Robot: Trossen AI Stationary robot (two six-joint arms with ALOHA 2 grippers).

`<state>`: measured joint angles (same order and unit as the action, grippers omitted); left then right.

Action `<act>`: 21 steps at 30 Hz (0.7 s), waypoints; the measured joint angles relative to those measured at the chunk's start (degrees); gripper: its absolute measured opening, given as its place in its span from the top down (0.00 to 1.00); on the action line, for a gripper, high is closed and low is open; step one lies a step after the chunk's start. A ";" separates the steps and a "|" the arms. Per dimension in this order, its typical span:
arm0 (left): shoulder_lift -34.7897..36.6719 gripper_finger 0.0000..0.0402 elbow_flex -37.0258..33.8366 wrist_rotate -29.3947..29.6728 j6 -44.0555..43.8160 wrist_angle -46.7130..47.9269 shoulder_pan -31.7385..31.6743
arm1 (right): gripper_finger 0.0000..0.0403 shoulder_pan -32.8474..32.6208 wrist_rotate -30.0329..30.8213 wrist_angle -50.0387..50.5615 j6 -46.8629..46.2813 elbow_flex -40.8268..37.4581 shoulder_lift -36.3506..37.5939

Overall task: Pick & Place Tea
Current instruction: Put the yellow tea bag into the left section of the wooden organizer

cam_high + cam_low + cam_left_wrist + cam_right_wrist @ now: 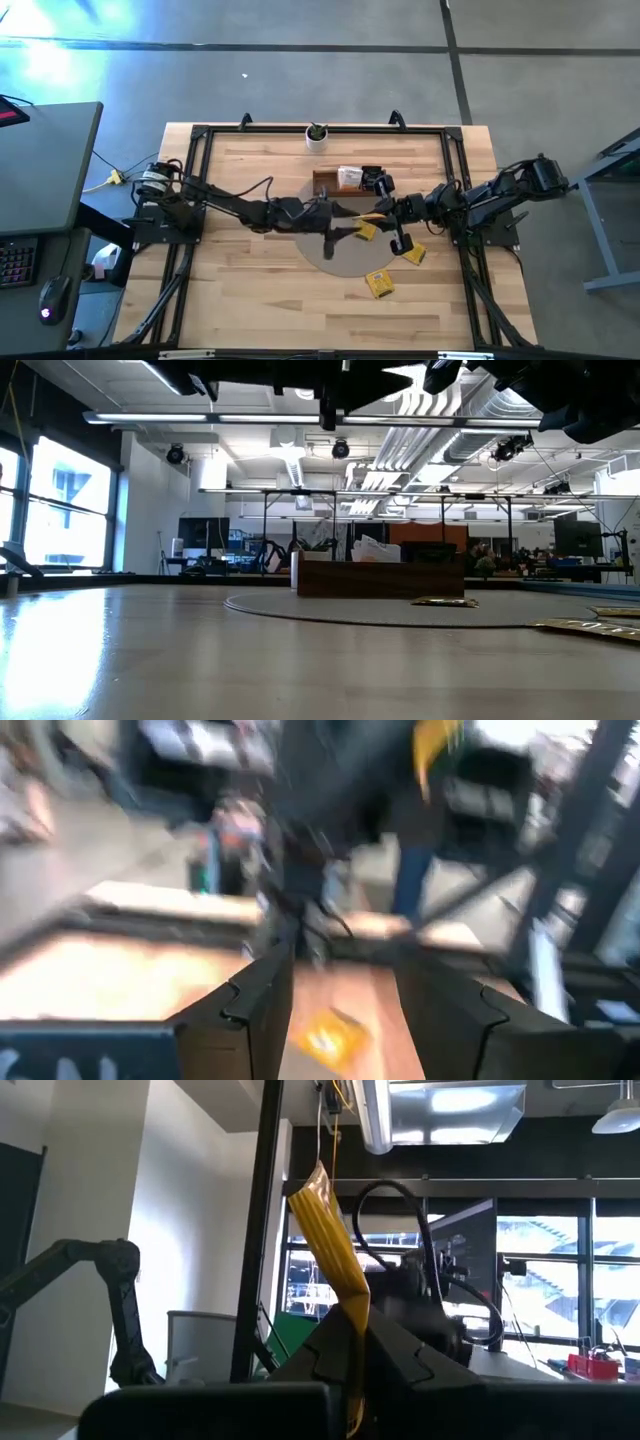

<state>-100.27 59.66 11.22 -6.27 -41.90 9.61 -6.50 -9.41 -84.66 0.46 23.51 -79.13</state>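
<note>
Both arms are dark, thin and made of jointed parts. The left arm [230, 205] has a black cable looping along it. The right arm [480, 195] looks chunkier near its base.

We see a wooden table [250, 300] made of pale planks, with a black frame [200, 135] around its edges. A round grey mat [345, 262] lies in the middle. A brown wooden tray [325, 183] sits at the mat's far edge. A small white pot [316, 138] stands by the far rim. Yellow tea sachets [379, 284] lie flat on the table and mat.
</note>
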 joint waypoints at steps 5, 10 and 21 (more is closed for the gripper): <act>0.00 0.57 0.02 0.29 6.10 -9.74 0.52 | 0.99 0.00 0.00 0.02 -0.34 0.00 0.02; 0.02 0.57 0.02 -1.35 7.98 -14.05 0.55 | 0.97 -0.01 0.00 0.02 -0.41 0.01 0.02; 0.02 0.82 0.02 -3.58 11.10 -18.03 0.52 | 0.99 -0.02 0.53 0.04 -0.17 0.02 0.02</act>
<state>-100.25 59.68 7.64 4.82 -59.93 10.13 -6.52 -8.88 -84.62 0.30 23.53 -79.11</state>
